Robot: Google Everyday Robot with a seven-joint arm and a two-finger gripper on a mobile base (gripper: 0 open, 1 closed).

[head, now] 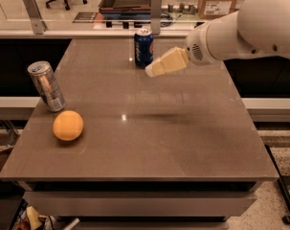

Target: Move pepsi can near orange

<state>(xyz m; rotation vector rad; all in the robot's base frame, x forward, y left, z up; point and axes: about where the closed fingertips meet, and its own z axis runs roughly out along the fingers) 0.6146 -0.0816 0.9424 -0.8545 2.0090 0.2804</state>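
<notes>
Item 1: grey-brown table (183,138), rectangular top, seen from its front edge. Item 2: silver can (47,86), at the left edge about halfway back, standing upright. Item 3: orange (68,125), round and yellow-orange, resting just in front of the silver can toward the front-left corner; the two lie close together, seemingly apart. Item 4: pepsi can (143,47), dark blue with silver top, upright near the far edge, roughly midway along it (well apart from the orange, which sits across the table toward the opposite corner). Item 5: gripper (151,71), cream-coloured, raised above the tabletop just to the right of and slightly in front of the pepsi can, its tip pointing left toward the can without touching it; how far it is open cannot be told, and nothing is seen in its hold. Item 6: white arm (250,28), reaching in from the far-right corner.
</notes>
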